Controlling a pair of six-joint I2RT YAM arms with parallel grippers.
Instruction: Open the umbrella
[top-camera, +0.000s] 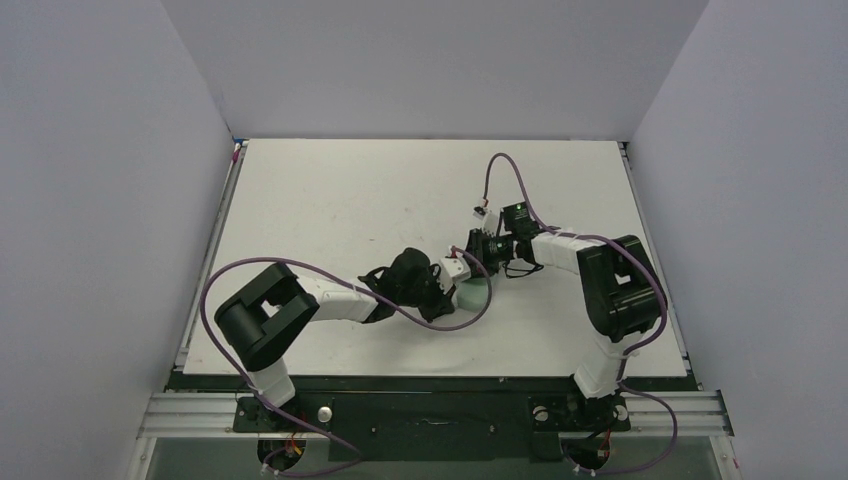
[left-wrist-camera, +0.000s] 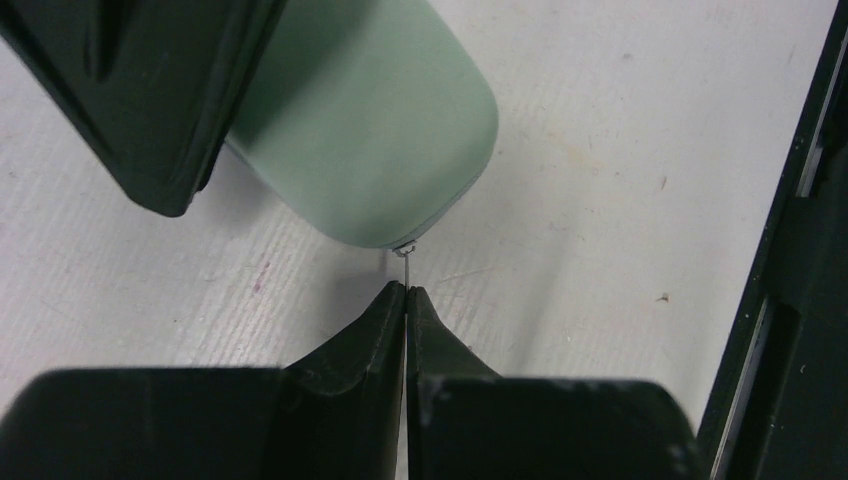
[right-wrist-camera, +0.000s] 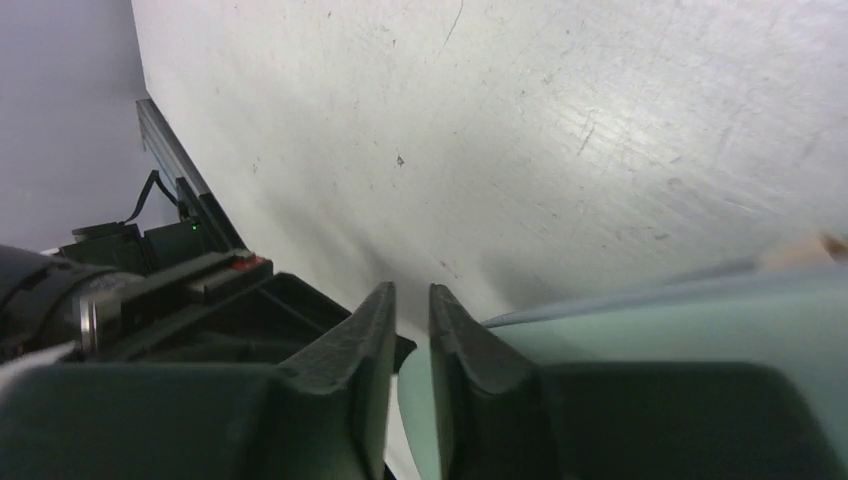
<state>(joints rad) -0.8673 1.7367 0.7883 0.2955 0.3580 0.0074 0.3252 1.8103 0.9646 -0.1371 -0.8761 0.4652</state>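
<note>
A pale mint-green hard case (top-camera: 474, 293) lies mid-table between both arms. The umbrella is hidden; only a blurred beige sliver (right-wrist-camera: 828, 248) shows past the case's rim, and I cannot tell what it is. My left gripper (left-wrist-camera: 406, 290) is shut on a thin metal pull (left-wrist-camera: 405, 262) sticking out of the rounded end of the case (left-wrist-camera: 370, 120). My right gripper (right-wrist-camera: 412, 290) hovers at the case's (right-wrist-camera: 680, 320) other side, jaws a narrow gap apart with nothing between the tips. In the top view the left gripper (top-camera: 455, 270) and right gripper (top-camera: 480, 246) almost meet.
The white table (top-camera: 350, 200) is scuffed. A black rail (left-wrist-camera: 790, 300) runs along its edge in the left wrist view. The left arm's dark body (right-wrist-camera: 200, 300) sits close beside the right fingers. Purple cables (top-camera: 500, 165) loop over both arms. Grey walls enclose three sides.
</note>
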